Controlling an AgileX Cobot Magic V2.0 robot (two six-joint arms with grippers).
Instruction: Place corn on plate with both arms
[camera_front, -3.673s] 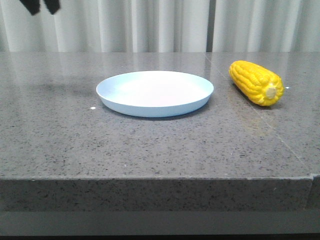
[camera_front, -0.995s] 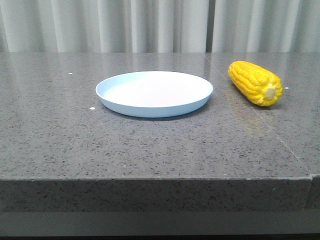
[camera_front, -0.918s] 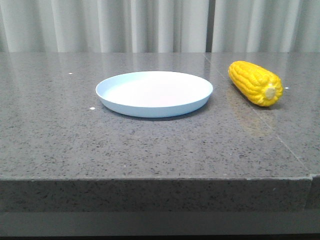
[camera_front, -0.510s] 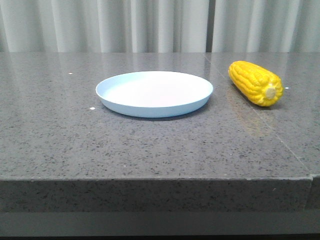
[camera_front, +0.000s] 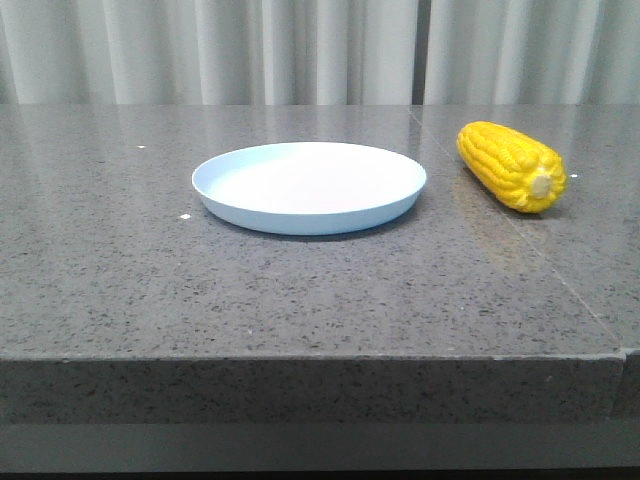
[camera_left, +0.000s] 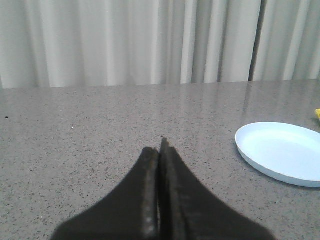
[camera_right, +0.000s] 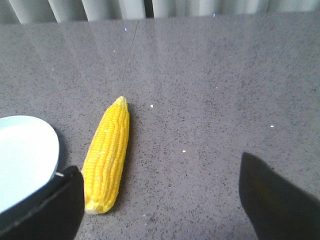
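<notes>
1. Left hand (camera_left: 159, 150): its two dark fingers are seen pressed together with nothing between them, held above bare tabletop (camera_left: 90, 140), well apart from the plate (camera_left: 280, 150).
2. Right hand (camera_right: 160, 200): its fingers are spread wide apart, held above the tabletop with the corn (camera_right: 107, 155) near one finger.
3. Corn (camera_front: 511, 165) is laid on the tabletop toward the right edge, beside the plate (camera_front: 309, 187) and not touching it, its pale cut end turned toward the front edge.
4. Nothing is carried by the plate.

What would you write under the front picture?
Yellow corn lies on the grey table, right of the empty plate.
</notes>
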